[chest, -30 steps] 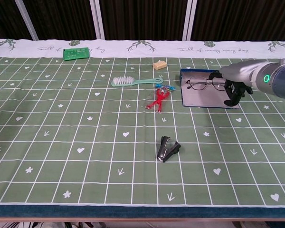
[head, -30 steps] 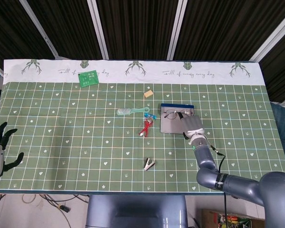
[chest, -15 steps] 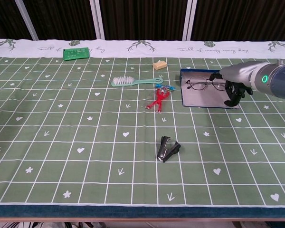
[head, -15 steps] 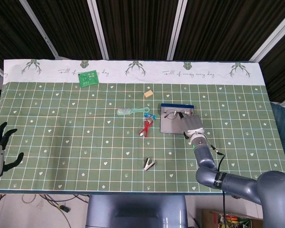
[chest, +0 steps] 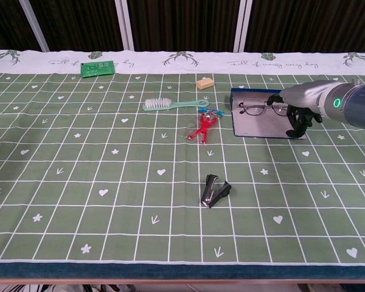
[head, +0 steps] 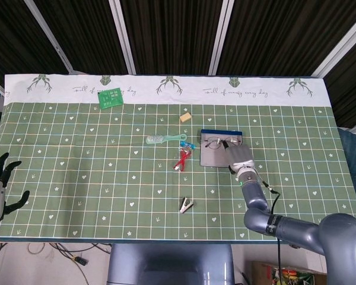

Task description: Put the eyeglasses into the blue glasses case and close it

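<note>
The blue glasses case (head: 212, 158) (chest: 258, 125) lies open and flat, right of the table's middle, showing its grey inside. The eyeglasses (head: 216, 142) (chest: 257, 109) sit on its far part, lenses facing the chest camera. My right hand (head: 240, 155) (chest: 299, 108) is over the case's right side. It has one fingertip at the bridge between the lenses, and its other fingers reach down to the case's right edge. My left hand (head: 0, 185) hangs off the table's left front corner with fingers spread and nothing in it. The chest view does not show it.
Just left of the case lie a red clip (head: 181, 160) (chest: 201, 129) and a teal brush (head: 165, 139) (chest: 169, 104). A black clip (head: 186, 205) (chest: 215, 190) lies nearer the front. A tan block (head: 185, 117) (chest: 204, 83) and a green circuit board (head: 110, 98) (chest: 97, 67) lie farther back.
My right hand has stayed over the case, and the eyeglasses lie where they were. The left hand has not moved.
</note>
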Action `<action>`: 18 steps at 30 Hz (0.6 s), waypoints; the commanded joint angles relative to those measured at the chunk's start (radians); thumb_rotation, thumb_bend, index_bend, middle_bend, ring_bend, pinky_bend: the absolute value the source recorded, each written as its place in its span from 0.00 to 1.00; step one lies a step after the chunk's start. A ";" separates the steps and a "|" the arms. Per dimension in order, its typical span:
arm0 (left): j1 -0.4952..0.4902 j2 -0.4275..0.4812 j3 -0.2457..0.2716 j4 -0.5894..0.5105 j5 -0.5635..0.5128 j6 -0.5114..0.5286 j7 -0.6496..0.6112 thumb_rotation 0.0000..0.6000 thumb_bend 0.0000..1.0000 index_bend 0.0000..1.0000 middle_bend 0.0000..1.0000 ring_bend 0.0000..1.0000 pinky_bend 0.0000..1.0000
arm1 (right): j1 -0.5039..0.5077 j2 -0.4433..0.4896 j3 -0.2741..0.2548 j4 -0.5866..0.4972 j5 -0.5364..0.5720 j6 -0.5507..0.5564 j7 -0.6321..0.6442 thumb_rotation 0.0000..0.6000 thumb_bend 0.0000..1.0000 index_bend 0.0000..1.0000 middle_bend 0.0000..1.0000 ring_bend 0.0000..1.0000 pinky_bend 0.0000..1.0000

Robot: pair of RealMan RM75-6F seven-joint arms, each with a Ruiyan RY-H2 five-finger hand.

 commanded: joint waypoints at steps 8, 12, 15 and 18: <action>0.000 0.001 0.000 -0.001 -0.001 -0.001 -0.001 1.00 0.28 0.18 0.00 0.00 0.00 | 0.012 -0.009 0.000 0.022 0.024 -0.009 -0.013 1.00 0.49 0.09 0.60 0.64 0.64; 0.000 0.001 0.000 -0.001 -0.002 -0.002 0.001 1.00 0.28 0.18 0.00 0.00 0.00 | 0.018 -0.013 0.005 0.034 0.033 -0.011 -0.017 1.00 0.49 0.09 0.60 0.64 0.64; 0.000 0.002 0.000 -0.002 -0.003 -0.002 0.000 1.00 0.28 0.18 0.00 0.00 0.00 | 0.022 -0.017 0.008 0.046 0.044 -0.015 -0.020 1.00 0.49 0.09 0.60 0.64 0.64; 0.000 0.002 -0.001 -0.003 -0.005 -0.003 0.000 1.00 0.28 0.18 0.00 0.00 0.00 | 0.028 -0.022 0.010 0.063 0.061 -0.022 -0.026 1.00 0.49 0.09 0.60 0.64 0.64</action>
